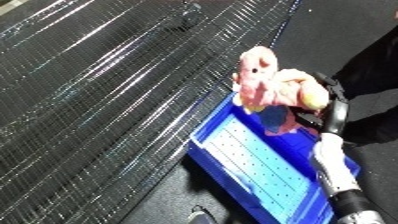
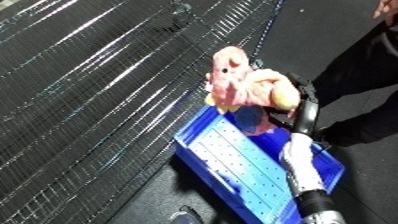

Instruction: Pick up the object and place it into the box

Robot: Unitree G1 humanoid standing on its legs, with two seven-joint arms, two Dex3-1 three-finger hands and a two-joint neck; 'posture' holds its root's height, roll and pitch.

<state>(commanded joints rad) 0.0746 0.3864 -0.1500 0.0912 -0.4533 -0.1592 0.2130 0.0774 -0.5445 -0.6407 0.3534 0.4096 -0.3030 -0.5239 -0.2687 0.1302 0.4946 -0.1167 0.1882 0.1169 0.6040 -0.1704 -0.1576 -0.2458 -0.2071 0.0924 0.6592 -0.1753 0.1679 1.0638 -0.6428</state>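
Well, the right hand was up over the far end of the blue bin, its fingers curled round a pink and yellow plush toy. That toy hung in the air above the bin's far rim, clear of the pale perforated floor inside. Beside the bin ran the dark wire shelf, all gleaming mesh. No left hand showed anywhere.

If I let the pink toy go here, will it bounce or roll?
Probably not: the pink toy looks soft and lumpy, so likely light and floppy. Held by the right hand above the bin, it should land without rolling.
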